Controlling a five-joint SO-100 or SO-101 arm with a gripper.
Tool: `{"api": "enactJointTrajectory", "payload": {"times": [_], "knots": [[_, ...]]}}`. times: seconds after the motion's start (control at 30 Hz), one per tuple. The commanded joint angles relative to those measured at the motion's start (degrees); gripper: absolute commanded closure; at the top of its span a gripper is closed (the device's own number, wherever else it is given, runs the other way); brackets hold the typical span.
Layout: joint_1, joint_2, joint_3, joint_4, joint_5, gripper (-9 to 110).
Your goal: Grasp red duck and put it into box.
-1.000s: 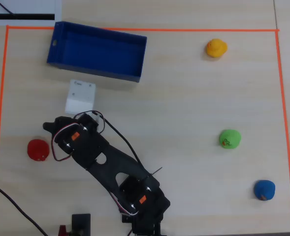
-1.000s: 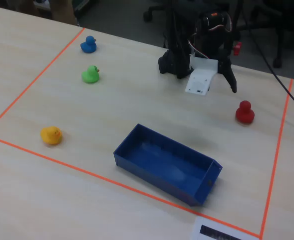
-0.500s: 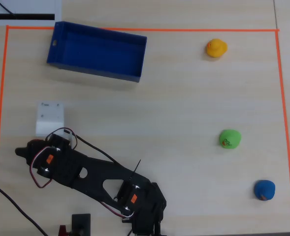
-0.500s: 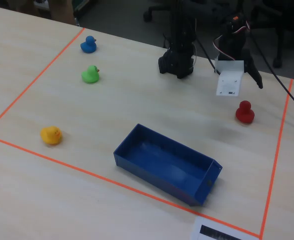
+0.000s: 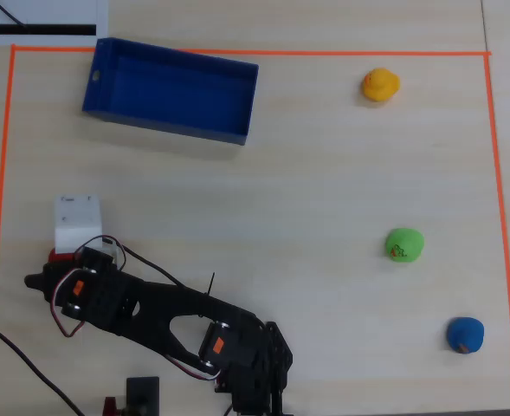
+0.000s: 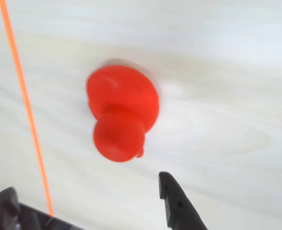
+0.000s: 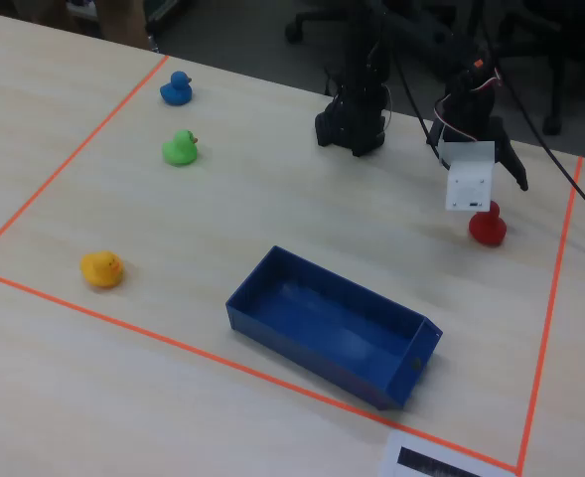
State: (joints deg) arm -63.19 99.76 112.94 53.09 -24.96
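The red duck (image 6: 121, 112) stands on the pale wooden table, near the middle of the wrist view. My gripper (image 6: 90, 201) is open above it, with one dark fingertip at the lower left and the other fingertip (image 6: 173, 199) at the lower right, both clear of the duck. In the fixed view the duck (image 7: 488, 228) sits just below the white wrist camera housing (image 7: 469, 177). In the overhead view only a red sliver of the duck (image 5: 60, 254) shows under that housing. The blue box (image 5: 164, 126) stands open and empty at the top left.
Yellow duck (image 5: 380, 85), green duck (image 5: 403, 244) and blue duck (image 5: 465, 334) sit along the right side in the overhead view. Orange tape (image 6: 26, 110) runs close to the left of the red duck. The arm base (image 5: 250, 364) is at the bottom.
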Motion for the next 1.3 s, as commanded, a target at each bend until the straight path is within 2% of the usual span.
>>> {"api": "enactJointTrajectory", "payload": {"times": [0.0,0.57,0.67,0.8,0.97,1.1,1.27], "knots": [[0.79,-0.35,0.53,-3.25,-0.62,62],[3.16,-7.38,2.72,-12.74,-2.02,64],[3.25,-8.26,2.81,-12.92,-2.2,74],[3.16,-9.05,3.43,-12.92,-2.37,101],[3.25,-8.0,2.99,-10.99,-1.14,101],[7.91,-3.69,-3.87,-2.99,-0.18,101],[23.82,2.9,-21.09,7.56,-5.1,101]]}}
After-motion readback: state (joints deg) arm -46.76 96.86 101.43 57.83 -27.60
